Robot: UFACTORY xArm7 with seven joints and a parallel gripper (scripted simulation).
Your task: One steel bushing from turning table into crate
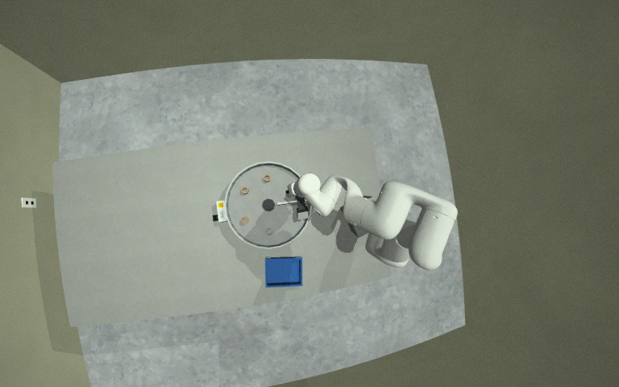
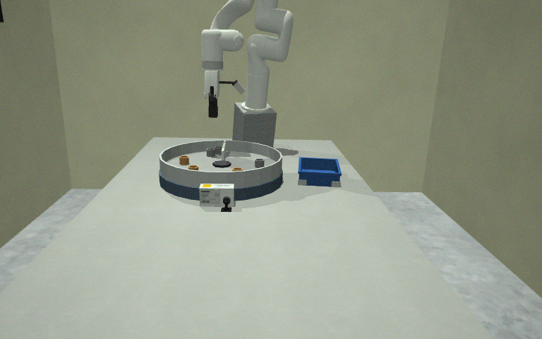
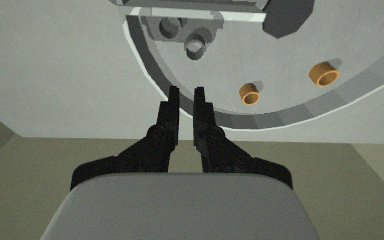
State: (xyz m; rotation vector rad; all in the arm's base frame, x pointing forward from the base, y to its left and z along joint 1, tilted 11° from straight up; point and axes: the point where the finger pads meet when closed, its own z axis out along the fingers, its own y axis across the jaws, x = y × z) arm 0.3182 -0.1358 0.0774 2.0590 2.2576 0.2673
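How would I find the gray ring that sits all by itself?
Look at the big round turning table in the middle. Go to the side nearest the blue crate. One gray ring stands there alone; the other gray ones huddle together at the back, and the rest are orange.

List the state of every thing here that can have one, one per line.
Black two-finger pincer: nearly shut, holding nothing, raised above the turntable.
Blue plastic crate: no bushing visible inside.
Round grey walled turning table: carries every bushing.
Grey steel bushings: upright on the table, none picked.
Orange bushings: upright on the table, untouched.
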